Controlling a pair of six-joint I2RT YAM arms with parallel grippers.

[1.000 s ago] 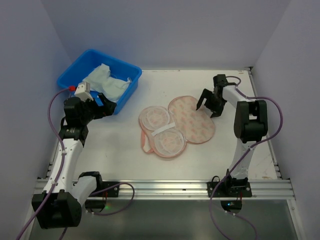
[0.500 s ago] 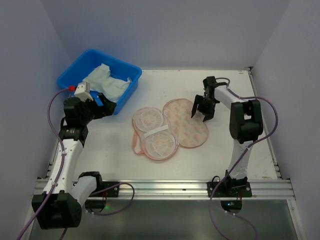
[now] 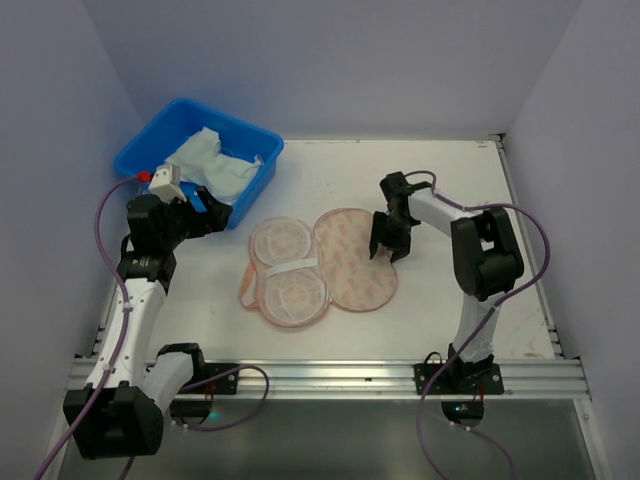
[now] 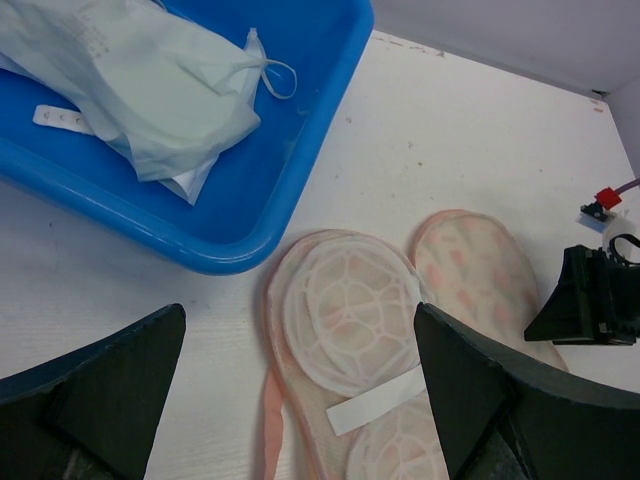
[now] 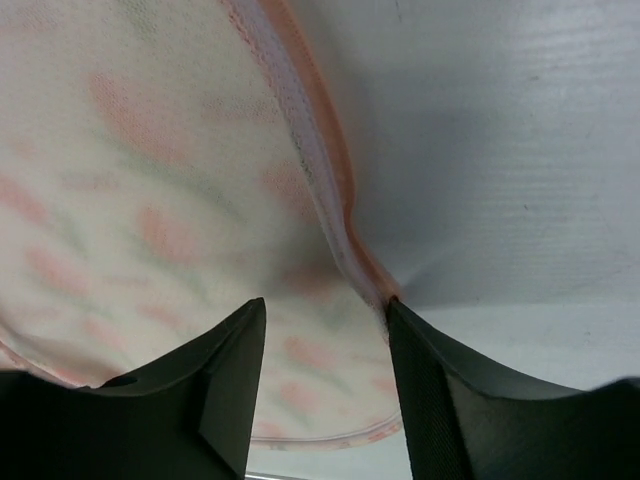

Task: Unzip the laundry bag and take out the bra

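Observation:
The laundry bag [image 3: 355, 262] lies opened flat mid-table: a floral half on the right, and a pale lining half [image 3: 285, 270] with two mesh domes and a white band on the left. My right gripper [image 3: 388, 236] is closing and low on the bag's right edge. In the right wrist view its fingers [image 5: 450, 400] straddle the floral fabric [image 5: 150, 200], one touching the pink edging [image 5: 322, 200]. The pale mint bra [image 3: 215, 165] lies in the blue tub [image 3: 258, 195]. My left gripper [image 3: 205, 215] is open and empty beside the tub. The left wrist view shows the bra [image 4: 140, 70] and the bag [image 4: 350, 310].
The blue tub [image 4: 300, 170] stands at the back left, close to the bag's left half. The right gripper also shows in the left wrist view [image 4: 590, 300]. Grey walls close in the table on three sides. A metal rail runs along the near edge [image 3: 320, 375].
My right gripper has moved left and nearer, and the opened bag has slid left and forward with it. The left arm, the tub and the bra have not moved.

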